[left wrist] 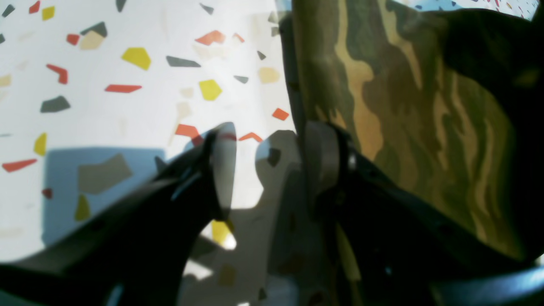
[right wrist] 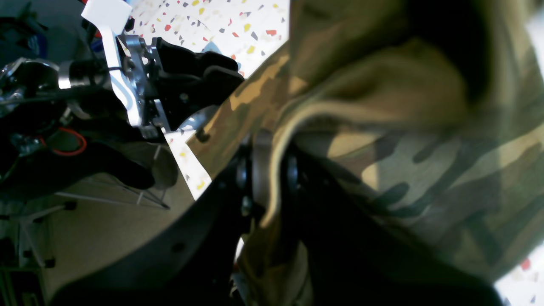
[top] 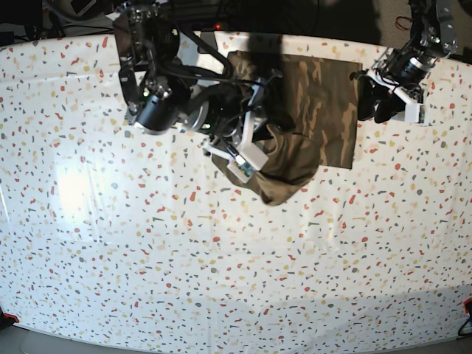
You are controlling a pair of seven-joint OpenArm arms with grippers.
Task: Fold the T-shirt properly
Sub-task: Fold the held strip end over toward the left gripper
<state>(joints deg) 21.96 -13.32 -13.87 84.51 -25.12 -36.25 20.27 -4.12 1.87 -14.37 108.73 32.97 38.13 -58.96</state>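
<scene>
Left wrist view: the left gripper (left wrist: 265, 170) shows two dark fingers (left wrist: 223, 170) only part open with only bare table between them; they hold nothing.
Left wrist view, cloth: the camouflage cloth T-shirt in olive, brown and tan blotches (left wrist: 408, 119) lies just beside the right-hand finger, its edge running up past that finger's pad; whether they touch I cannot tell.
Left wrist view, surface: the white table with red, yellow and grey terrazzo flecks (left wrist: 106, 106) fills the left half, crossed by the arm's shadow.
Right wrist view: the right gripper (right wrist: 272, 178) is closed tight, its fingers pinching a pale hem of the T-shirt (right wrist: 425, 161), which drapes in folds over and past the right side of the gripper.
Right wrist view, background: the other arm's black and silver body (right wrist: 170, 80) sits at upper left over the table (right wrist: 221, 21).
Base view, right arm: it reaches in from the top left, bent towards the middle, with the gripper (top: 259, 151) lifting a bunched part of the T-shirt (top: 324, 103) off the table (top: 221, 265).
Base view, left arm: it hangs at the top right, its gripper (top: 376, 96) just beside the shirt's flat right edge.
Base view, shirt: the flat part lies at the table's far edge, the bunched part sagging below it.
</scene>
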